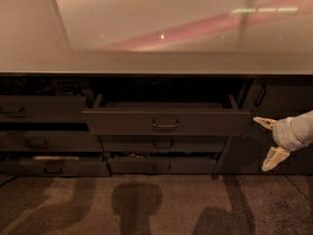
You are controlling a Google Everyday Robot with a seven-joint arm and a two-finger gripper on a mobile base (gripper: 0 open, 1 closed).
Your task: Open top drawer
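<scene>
Camera view: top drawer (205,124) pulled out under worktop (146,62).
Gripper (267,142) just right of its front, fingers spread, holding nothing.

Glossy countertop (146,65), apparently reflecting lights (162,35), tops the drawer cabinet (286,94); gripper (264,144) hangs splayed at right.

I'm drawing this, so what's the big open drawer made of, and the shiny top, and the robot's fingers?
The top drawer looks like dark grey painted metal, matt and thin-walled. The countertop seems polished stone or laminate: it mirrors lights. The gripper, right of the drawer, open, has pale fingers, likely plastic or rubber.
</scene>
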